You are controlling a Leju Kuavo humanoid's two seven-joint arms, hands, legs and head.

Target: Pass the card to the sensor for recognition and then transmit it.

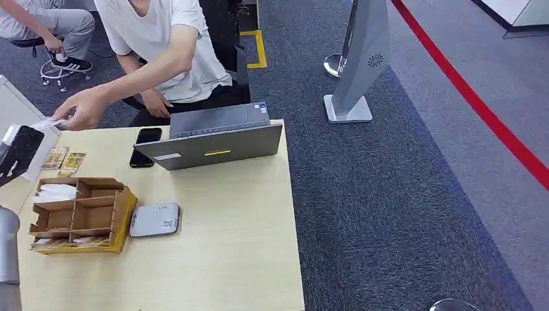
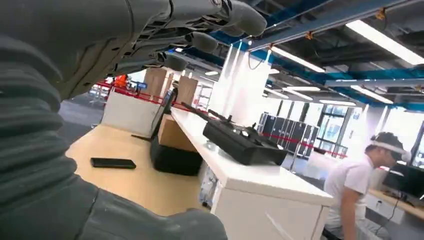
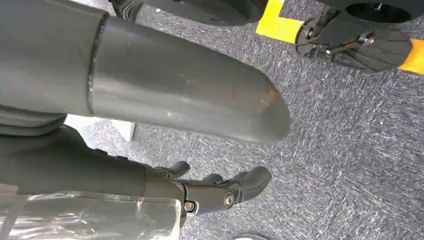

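The robot's left hand (image 1: 18, 153) is raised at the table's (image 1: 226, 246) 9 o'clock edge. In the left wrist view its fingers (image 2: 202, 41) are stretched out and apart with nothing between them and the thumb, so it is open and empty. Just above it, toward 1 o'clock, the card (image 1: 46, 123) is pinched in the person's hand (image 1: 84, 107), its near end just beside the robot's hand; I can't tell whether they touch. The card lies nearly flat, its long axis running roughly 8 to 2 o'clock, with the free end aimed at 8 o'clock toward the robot. As I read it, the risk is in the exchange. If the person lets go without a secure hold at both ends, the thin card could slip down onto the loose cards (image 1: 63, 161) or into the cardboard organizer (image 1: 81, 214) at 6 o'clock. The sensor (image 1: 154, 220) lies flat beside that box, toward 5 o'clock, well apart from the card. The right hand (image 3: 220, 192) hangs over the carpet, fingers loosely bent and holding nothing.
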